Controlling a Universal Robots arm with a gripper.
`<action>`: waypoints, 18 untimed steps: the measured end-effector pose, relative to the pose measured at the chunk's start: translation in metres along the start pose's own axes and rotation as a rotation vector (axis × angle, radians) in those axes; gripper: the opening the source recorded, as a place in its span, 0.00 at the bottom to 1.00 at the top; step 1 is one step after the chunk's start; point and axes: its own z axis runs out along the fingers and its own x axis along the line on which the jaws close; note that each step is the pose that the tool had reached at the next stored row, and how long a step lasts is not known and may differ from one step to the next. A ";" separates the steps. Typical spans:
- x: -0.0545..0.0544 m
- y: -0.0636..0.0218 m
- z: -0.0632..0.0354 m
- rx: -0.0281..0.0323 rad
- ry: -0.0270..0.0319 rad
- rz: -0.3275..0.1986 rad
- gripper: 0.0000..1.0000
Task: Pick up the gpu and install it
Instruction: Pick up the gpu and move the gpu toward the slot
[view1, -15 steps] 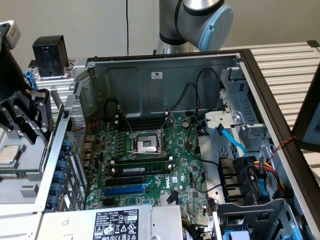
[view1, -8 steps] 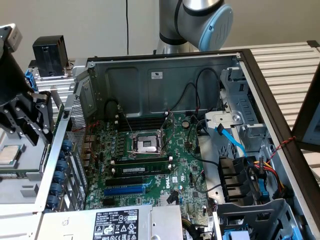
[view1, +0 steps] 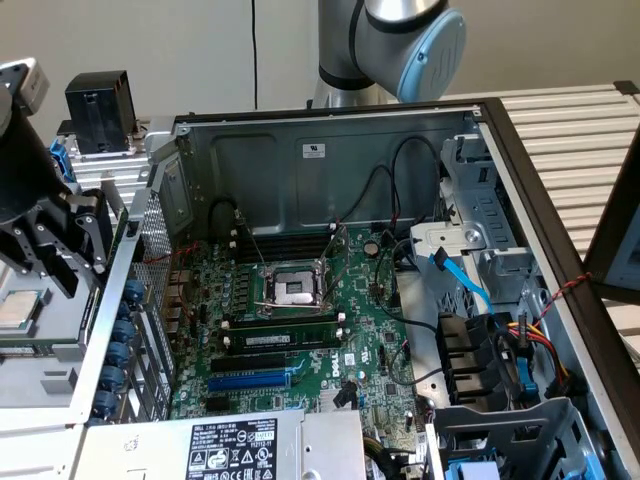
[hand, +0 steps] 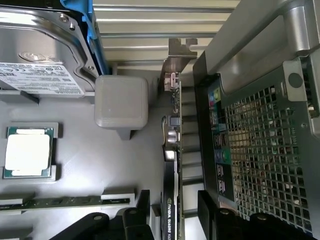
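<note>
Pick-up step: the spread end effector straddles the edge-standing gpu; gripping it likely calls for closing squarely.

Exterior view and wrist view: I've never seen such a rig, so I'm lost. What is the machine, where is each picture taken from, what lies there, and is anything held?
The machine is a robot arm ending in a gripper, a black two-fingered claw. The exterior view comes from a camera off the arm: it looks into an open computer case with its motherboard, and the gripper is at that view's left, outside the case. The wrist view comes from a camera on the wrist, looking past the fingers at a grey tray of parts: a hard drive, a CPU, a memory stick and the gpu, standing on edge. The fingers stand open on either side of the gpu, with a gap on each side, so nothing is held.
</note>
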 end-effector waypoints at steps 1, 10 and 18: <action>0.000 -0.0002 0.0014 -0.0008 -0.0006 0.003 0.51; -0.001 -0.0011 0.0176 -0.0113 -0.0031 0.029 0.51; 0.000 0.0008 0.0203 -0.0187 -0.0056 0.052 0.51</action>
